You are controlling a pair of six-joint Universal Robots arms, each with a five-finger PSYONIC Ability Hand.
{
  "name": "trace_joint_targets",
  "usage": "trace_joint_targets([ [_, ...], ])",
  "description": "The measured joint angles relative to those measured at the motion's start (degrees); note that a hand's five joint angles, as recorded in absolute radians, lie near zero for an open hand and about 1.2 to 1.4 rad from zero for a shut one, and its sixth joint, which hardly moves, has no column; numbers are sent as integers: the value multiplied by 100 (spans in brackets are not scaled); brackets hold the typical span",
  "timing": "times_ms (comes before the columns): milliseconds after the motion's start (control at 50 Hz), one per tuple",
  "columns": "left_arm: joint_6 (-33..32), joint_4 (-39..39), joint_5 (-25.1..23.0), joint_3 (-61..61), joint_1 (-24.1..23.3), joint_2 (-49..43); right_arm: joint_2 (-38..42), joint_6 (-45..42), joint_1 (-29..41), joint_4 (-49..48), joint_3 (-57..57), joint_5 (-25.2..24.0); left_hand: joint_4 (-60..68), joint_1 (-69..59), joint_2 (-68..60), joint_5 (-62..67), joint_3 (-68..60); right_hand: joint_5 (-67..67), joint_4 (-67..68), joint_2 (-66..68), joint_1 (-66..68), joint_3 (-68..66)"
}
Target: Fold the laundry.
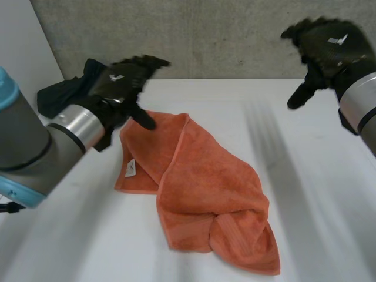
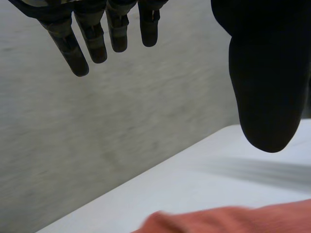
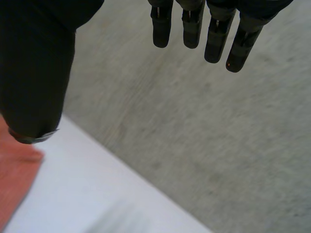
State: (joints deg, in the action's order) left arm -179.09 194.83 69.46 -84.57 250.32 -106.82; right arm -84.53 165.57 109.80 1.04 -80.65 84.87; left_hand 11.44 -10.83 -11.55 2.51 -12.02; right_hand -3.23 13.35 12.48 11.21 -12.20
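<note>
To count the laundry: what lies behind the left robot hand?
A crumpled dark cloth lies behind the left robot hand, at the table corner. The hand covers part of it.

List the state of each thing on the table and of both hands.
Orange towel: rumpled, loosely doubled over, lying on the white table, held by neither hand.
Left hand: open, empty, over the towel's far corner.
Right hand: open, empty, raised.
Dark cloth: bunched behind the left hand.

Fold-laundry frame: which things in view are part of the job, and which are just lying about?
Job:
- orange towel, rumpled on the white table
- left hand and right hand, both open, raised clear of it

Lying about:
- dark cloth, bunched beyond the left hand at the table's far left; possibly more laundry
</note>
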Motion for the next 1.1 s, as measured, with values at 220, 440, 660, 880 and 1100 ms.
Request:
trace_joint_targets([
  [220,-1120,6,369,80,439,-671,905,-960,327,1679,226,-393,4,-20,-10,0,0,0,0,0,0,0],
  [440,-2397,8,334,460,482,-1678,1141,-743,939,1264,-556,-406,34,-21,-99,20,-17,0,0,0,0,0],
  [660,-2605,19,294,903,469,-2391,1386,-693,1393,-230,-1713,-324,1129,-1193,-1116,1048,-1064,0,0,0,0,0],
  [880,-2708,46,286,1096,396,-2741,1801,-721,1375,-562,-1740,-122,1815,-1867,-1772,1695,-1733,-393,384,470,355,-481],
  [1100,-3058,47,326,1308,285,-3013,1843,-985,1306,-958,-1813,-44,5505,-5377,-5477,5274,-5359,-5216,5374,5443,4299,-5470],
])
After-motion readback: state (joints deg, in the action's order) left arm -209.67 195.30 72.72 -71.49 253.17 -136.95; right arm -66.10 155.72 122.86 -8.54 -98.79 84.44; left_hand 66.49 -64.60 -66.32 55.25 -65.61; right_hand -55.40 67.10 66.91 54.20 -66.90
